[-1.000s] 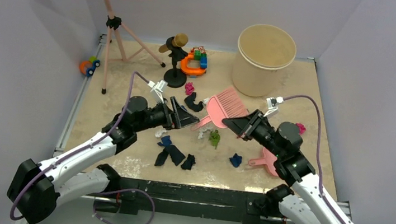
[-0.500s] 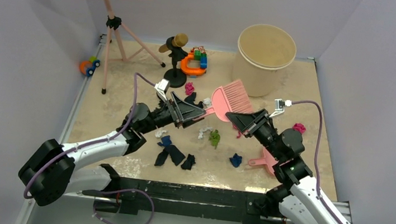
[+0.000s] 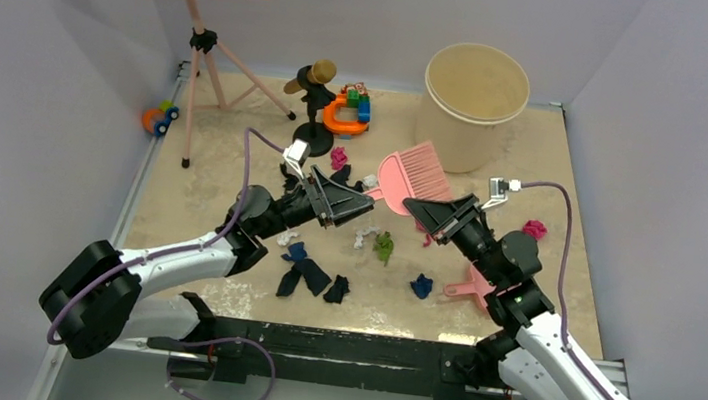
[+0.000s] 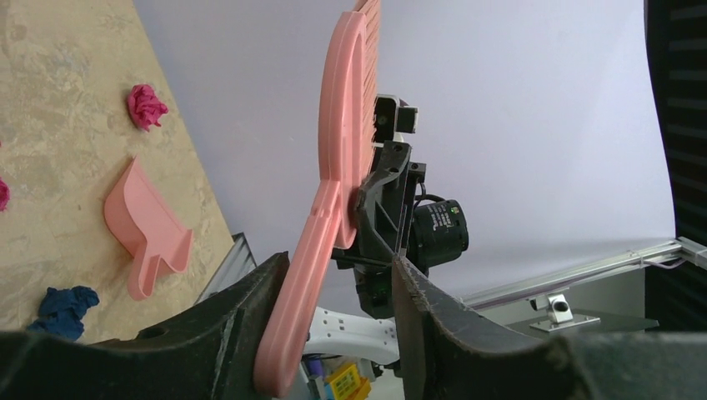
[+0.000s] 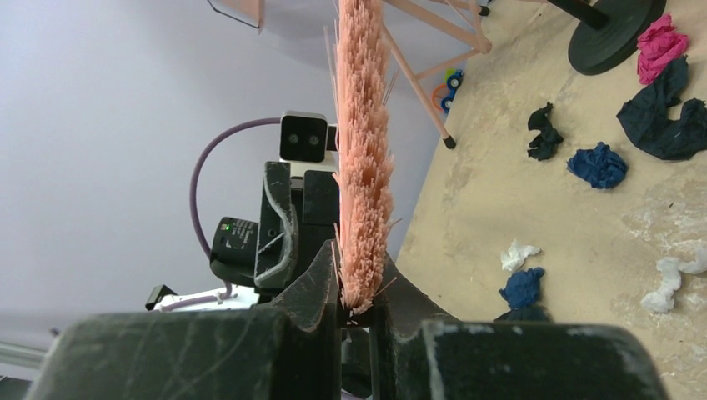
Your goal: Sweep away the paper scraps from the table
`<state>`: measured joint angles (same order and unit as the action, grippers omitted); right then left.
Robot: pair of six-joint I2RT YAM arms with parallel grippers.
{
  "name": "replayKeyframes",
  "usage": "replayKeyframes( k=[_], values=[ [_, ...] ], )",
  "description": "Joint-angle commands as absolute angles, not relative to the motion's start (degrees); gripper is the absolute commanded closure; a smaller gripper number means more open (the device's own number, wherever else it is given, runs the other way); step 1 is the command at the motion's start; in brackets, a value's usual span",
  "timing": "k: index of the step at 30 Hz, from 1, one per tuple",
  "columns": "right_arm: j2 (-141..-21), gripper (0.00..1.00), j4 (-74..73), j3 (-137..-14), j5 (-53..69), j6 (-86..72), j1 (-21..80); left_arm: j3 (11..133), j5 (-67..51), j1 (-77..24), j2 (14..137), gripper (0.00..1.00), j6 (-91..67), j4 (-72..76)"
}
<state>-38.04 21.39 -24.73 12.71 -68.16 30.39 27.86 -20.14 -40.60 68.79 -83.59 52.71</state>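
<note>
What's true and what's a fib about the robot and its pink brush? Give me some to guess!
1. The brush lies flat on the table. False: it hangs in the air between the left gripper and the right gripper.
2. The right gripper pinches the bristles. True.
3. The dustpan is in the left gripper. False: it lies on the table by the right arm.
4. Paper scraps lie on the table. True.
5. The bucket holds scraps. False: none show inside.

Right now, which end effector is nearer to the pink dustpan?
Right. The right end effector is up-table and just left of the pink dustpan; the left end effector is farther left, past the brush.
</note>
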Motion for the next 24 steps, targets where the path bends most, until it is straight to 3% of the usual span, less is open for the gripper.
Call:
replayKeyframes(
  k=[1, 9, 14, 20, 22, 23, 24],
  values=[
    [-36.0, 1.0, 23.0, -24.3, 11.0, -68.6, 30.6, 30.3, -19.3, -40.9, 68.6, 0.51, -83.7, 57.3],
    [-35.4, 1.0, 16.1, -26.4, 10.3, -66.0, 30.5, 29.4, -18.7, -40.9, 68.1, 0.54, -84.3, 57.1],
    [-36.3, 1.0, 16.9, -26.2, 10.9, -66.3, 30.5, 29.7, -19.2, -40.9, 68.0, 0.64, -84.9, 56.6],
    [-37.8, 1.0, 18.4, -26.0, 12.0, -66.6, 30.6, 30.1, -20.0, -40.9, 67.5, 0.85, -84.8, 53.5],
    [-37.7, 1.0, 17.9, -26.0, 11.9, -66.5, 30.6, 30.1, -20.0, -40.8, 67.1, 1.0, -84.8, 52.9],
    [-37.4, 0.9, 17.4, -26.0, 11.7, -66.3, 30.6, 30.1, -20.2, -40.7, 66.7, 1.0, -84.6, 51.9],
    [-37.1, 0.69, 16.7, -26.3, 11.5, -65.8, 30.6, 30.5, -20.3, -40.7, 66.0, 1.0, -84.0, 50.2]
  ],
)
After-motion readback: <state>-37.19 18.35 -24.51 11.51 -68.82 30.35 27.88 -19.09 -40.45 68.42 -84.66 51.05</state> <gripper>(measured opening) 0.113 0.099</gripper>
